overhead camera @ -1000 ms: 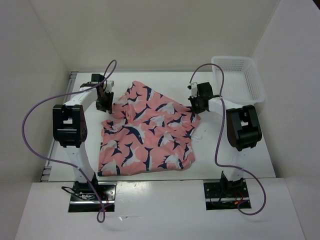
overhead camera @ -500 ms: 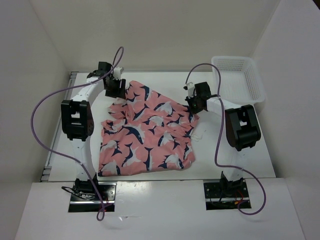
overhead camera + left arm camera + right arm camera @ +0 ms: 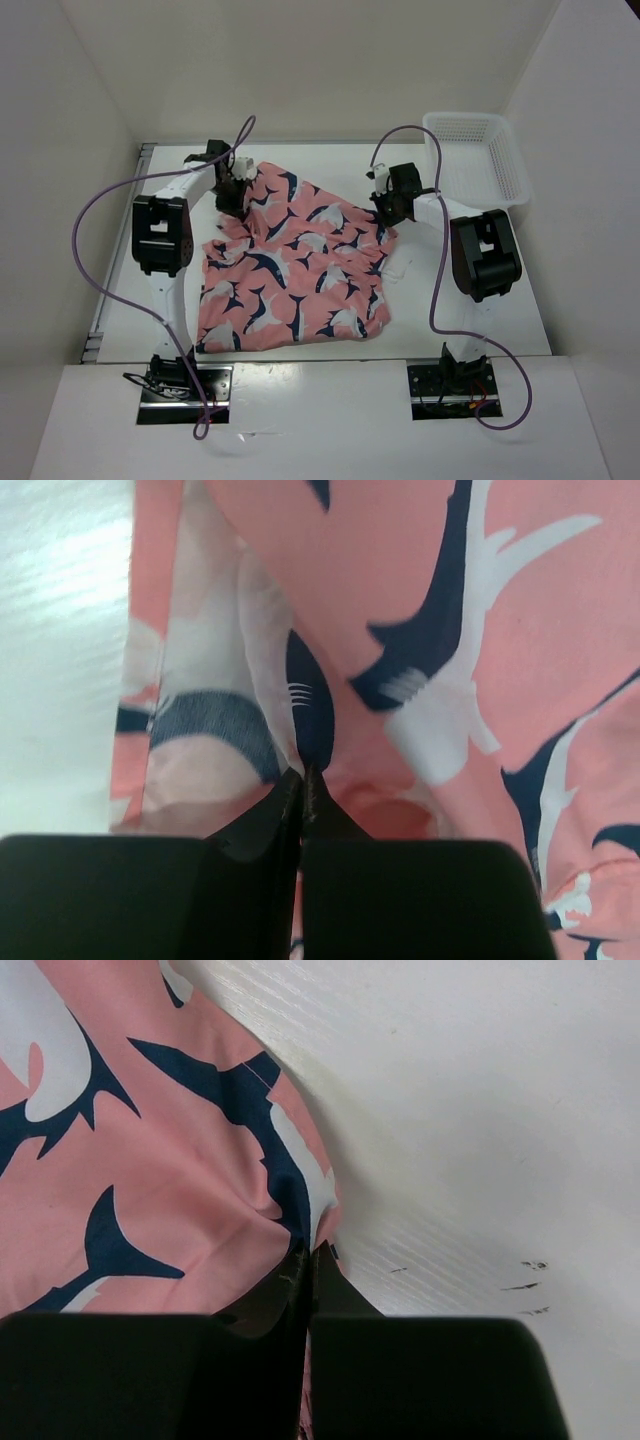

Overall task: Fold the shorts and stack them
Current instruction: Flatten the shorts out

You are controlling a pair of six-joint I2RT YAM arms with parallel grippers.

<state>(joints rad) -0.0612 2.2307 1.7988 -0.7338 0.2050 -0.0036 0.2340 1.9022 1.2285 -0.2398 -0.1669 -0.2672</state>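
Observation:
The coral-pink shorts (image 3: pixel 295 265) with navy-and-white whale shapes lie spread across the middle of the table. My left gripper (image 3: pixel 231 185) is at their far left corner, shut on a pinch of the fabric; in the left wrist view the fold (image 3: pixel 300 710) runs into the closed tips of the left gripper (image 3: pixel 303 773). My right gripper (image 3: pixel 388 208) is at the shorts' far right edge, shut on that hem. In the right wrist view the pinched edge (image 3: pixel 300 1195) runs up from the tips of the right gripper (image 3: pixel 310 1248).
A white mesh basket (image 3: pixel 478 158) stands at the back right corner. White walls close in the table at the back and on both sides. Purple cables (image 3: pixel 100 205) loop off both arms. Bare tabletop (image 3: pixel 480 1140) lies to the right of the shorts.
My left gripper moved from the shorts' left edge up to their far left corner, opened on the way and has shut on the fabric. The right gripper shifted slightly, still shut on the hem.

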